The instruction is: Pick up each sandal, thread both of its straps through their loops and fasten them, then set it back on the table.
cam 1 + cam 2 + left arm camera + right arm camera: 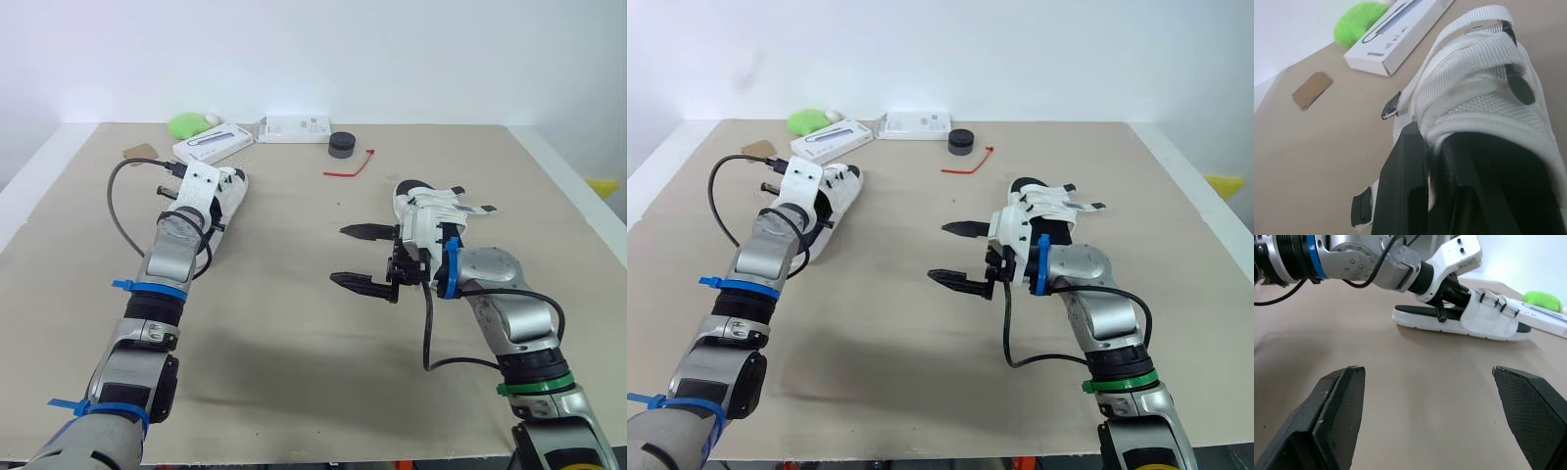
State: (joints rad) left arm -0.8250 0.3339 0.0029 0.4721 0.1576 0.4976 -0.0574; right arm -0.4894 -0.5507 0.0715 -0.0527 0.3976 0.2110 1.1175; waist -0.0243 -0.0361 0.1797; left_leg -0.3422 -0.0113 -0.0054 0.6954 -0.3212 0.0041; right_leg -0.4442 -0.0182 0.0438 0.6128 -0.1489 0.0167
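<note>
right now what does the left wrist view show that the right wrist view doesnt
Left wrist view adds the brown cardboard scrap on the table. Right wrist view adds the open right gripper and a side look at the left gripper against the sandal. Shared: the white sandal, the white box and the green object behind it.

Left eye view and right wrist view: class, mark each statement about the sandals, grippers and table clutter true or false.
1. The right gripper is open and empty. True.
2. The left sandal is lifted off the table. False: it lies on the table.
3. A red zip tie lies near the black cylinder. True.
4. The green object sits at the table's near edge. False: it is at the far edge.
</note>
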